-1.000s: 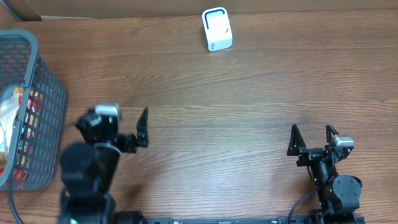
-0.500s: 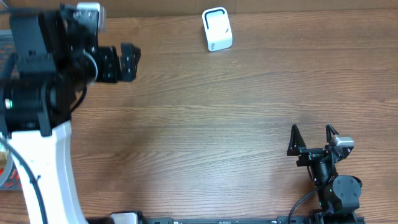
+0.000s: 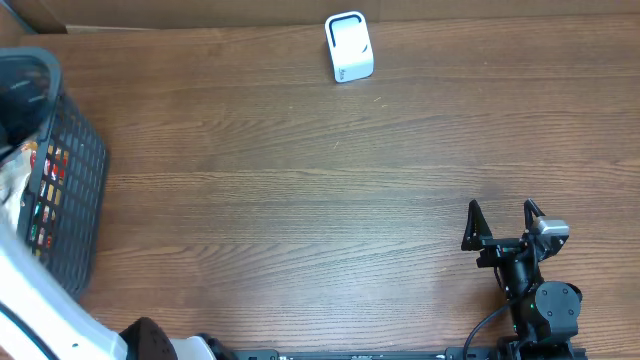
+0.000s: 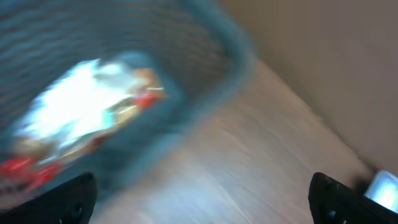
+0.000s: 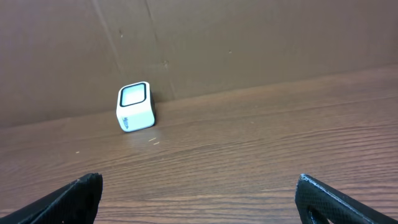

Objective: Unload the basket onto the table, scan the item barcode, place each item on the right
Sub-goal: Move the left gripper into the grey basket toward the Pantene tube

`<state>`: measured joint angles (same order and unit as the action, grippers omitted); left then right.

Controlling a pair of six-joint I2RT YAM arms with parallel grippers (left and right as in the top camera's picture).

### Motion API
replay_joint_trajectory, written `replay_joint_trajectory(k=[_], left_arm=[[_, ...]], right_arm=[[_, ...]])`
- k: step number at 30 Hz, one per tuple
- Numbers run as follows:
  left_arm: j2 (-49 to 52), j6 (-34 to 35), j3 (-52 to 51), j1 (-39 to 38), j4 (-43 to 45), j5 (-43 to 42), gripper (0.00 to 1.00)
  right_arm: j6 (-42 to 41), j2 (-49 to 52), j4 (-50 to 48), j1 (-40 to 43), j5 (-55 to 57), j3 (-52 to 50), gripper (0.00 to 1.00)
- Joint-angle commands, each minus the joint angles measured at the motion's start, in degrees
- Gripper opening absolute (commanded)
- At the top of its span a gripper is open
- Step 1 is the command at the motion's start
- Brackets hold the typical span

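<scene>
The item (image 4: 81, 109), a pale packet, lies inside the basket (image 3: 75, 170), and the left gripper (image 4: 202, 202), jaws wide and empty, hangs over that basket, likely to fetch it, having swung there from just right of the basket, while the right gripper (image 3: 500, 218), well right of it, sits open and unmoved.

left claw (image 4: 202, 200): jaws spread wide | right claw (image 3: 500, 214): jaws spread wide

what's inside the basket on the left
Packets in red and orange, one in a shiny pale wrapper. The left arm covers part of the basket from above and the wrist view is blurred, so no count.
</scene>
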<state>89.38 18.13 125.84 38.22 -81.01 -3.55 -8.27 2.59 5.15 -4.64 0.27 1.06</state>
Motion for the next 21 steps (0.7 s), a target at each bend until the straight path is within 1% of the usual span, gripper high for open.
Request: replay_joint_trajectory(k=[1, 4, 9, 18, 21], left_arm=[[1.3, 4.6, -2.5, 6.1, -0.9, 4.5, 1.00], [2.5, 4.5, -5.4, 9.1, -0.8, 7.1, 1.00], [5.7, 1.5, -8.4, 11.2, 0.9, 11.1, 1.00], [12.9, -7.6, -8.5, 11.4, 8.2, 11.6, 1.00], [16.5, -8.0, -8.5, 12.9, 8.4, 11.1, 1.00]], right_arm=[[0.4, -0.1, -0.4, -0.2, 0.1, -0.6, 1.00], [0.4, -0.1, -0.4, -0.2, 0.1, -0.6, 1.00], [0.4, -0.1, -0.4, -0.2, 0.1, -0.6, 1.00], [0.4, -0.1, -0.4, -0.2, 0.1, -0.6, 1.00], [0.4, -0.1, -0.4, -0.2, 0.1, -0.6, 1.00]])
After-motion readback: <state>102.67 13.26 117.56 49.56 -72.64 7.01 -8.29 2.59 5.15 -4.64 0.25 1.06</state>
